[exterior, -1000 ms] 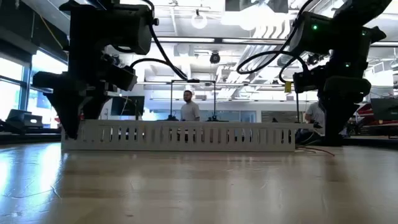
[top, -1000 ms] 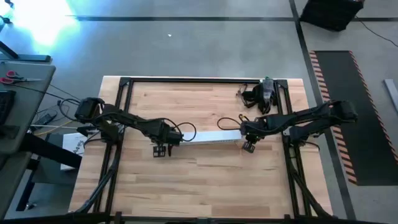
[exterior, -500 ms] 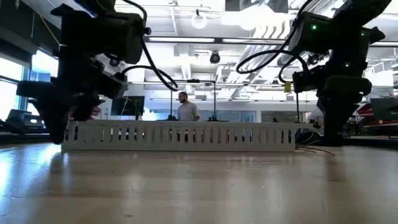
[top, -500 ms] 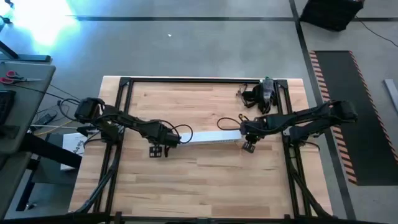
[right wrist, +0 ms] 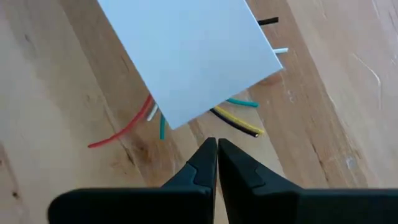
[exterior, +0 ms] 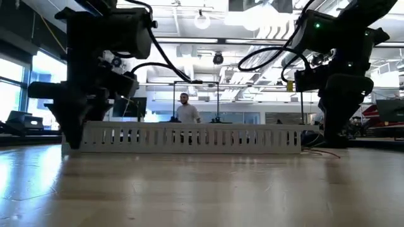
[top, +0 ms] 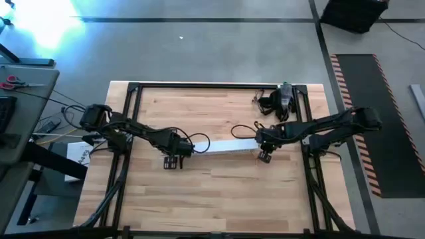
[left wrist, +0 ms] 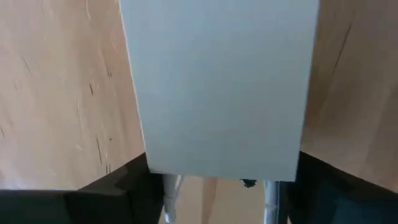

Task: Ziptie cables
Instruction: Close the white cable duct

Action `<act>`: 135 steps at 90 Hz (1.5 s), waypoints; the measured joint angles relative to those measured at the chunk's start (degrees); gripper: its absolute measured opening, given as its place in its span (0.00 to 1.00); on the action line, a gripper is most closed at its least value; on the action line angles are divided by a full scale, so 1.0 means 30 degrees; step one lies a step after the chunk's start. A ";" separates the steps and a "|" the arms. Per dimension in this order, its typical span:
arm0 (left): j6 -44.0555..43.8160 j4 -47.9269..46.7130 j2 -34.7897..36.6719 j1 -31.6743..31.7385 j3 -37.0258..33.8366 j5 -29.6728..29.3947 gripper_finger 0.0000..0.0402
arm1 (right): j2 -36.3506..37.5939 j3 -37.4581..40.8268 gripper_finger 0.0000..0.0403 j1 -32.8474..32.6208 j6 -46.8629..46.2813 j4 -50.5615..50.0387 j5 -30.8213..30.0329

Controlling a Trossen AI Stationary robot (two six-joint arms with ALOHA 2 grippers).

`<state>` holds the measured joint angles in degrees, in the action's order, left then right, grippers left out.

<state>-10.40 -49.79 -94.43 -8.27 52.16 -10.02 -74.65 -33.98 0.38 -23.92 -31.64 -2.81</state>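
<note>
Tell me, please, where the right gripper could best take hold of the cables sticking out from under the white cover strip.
Probably at the loose ends of the cables that fan out past the end of the white cover strip, coming from above along the strip's line. Only these ends lie bare on the table; the rest is covered. The right gripper, fingers shut, would have to open first.

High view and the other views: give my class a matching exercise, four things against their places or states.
Things:
1 left end effector
2 right end effector
3 cables
4 person

Places or states:
A in the room beyond the table
B shut, by the white channel's right end
C sticking out from under the channel's end
D at the channel's left end

Pairs: 1-D; 2-B; 3-C; 4-A
</note>
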 joint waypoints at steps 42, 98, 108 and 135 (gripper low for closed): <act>-0.0362 -0.0993 -0.0002 -0.0002 -0.0030 -0.0295 0.56 | -0.1233 0.0052 0.00 0.0000 0.1314 0.3858 0.0659; -0.2161 -0.5070 -0.0007 -0.0029 0.0511 0.0592 0.72 | -0.1362 -0.0044 0.00 -0.0010 0.1137 0.2659 0.0617; -0.1989 -0.5086 0.0000 -0.0022 -0.0025 0.0654 0.72 | -0.1355 -0.0039 0.00 -0.0015 0.1144 0.2644 0.0624; -0.1826 -0.3302 0.0000 -0.0474 -0.1188 0.0504 0.68 | -0.1355 -0.0025 0.00 0.0096 0.1635 0.2459 0.0572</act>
<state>-15.88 -59.70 -94.43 -9.70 48.60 -8.51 -78.72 -34.05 0.67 -19.02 -24.26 -1.09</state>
